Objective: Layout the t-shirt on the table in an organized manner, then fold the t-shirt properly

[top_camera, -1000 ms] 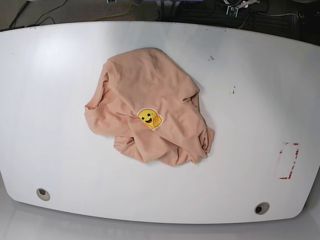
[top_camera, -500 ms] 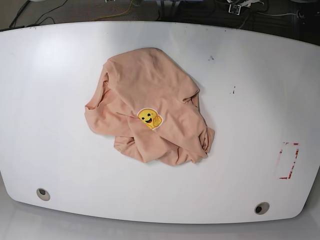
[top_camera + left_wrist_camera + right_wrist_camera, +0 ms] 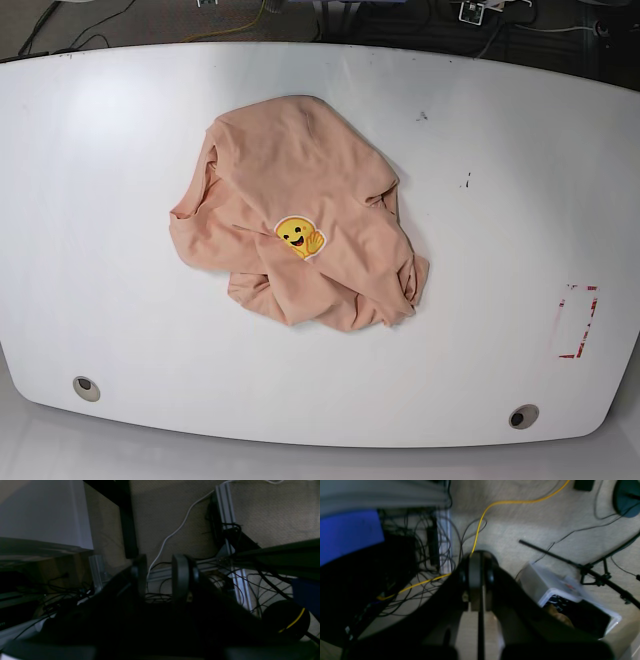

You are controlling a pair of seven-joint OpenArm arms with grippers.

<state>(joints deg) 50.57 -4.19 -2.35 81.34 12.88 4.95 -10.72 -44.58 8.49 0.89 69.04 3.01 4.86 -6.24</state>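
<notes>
The peach-pink t-shirt (image 3: 300,200) lies crumpled in a heap at the middle of the white table (image 3: 500,200), its yellow emoji print (image 3: 299,236) facing up. Neither arm reaches over the tabletop in the base view. In the left wrist view my left gripper (image 3: 160,577) hangs over the floor off the table, its fingers a little apart with nothing between them. In the right wrist view my right gripper (image 3: 477,580) is also over the floor, with its fingers pressed together and nothing in them.
A red rectangle outline (image 3: 577,321) marks the table's right side. Two round grommet holes (image 3: 86,388) (image 3: 522,416) sit near the front edge. Below the grippers are cables, aluminium frame rails (image 3: 225,507), a yellow cable (image 3: 480,527) and a white bin (image 3: 555,590).
The t-shirt lies as it did and nothing on the table has moved.
</notes>
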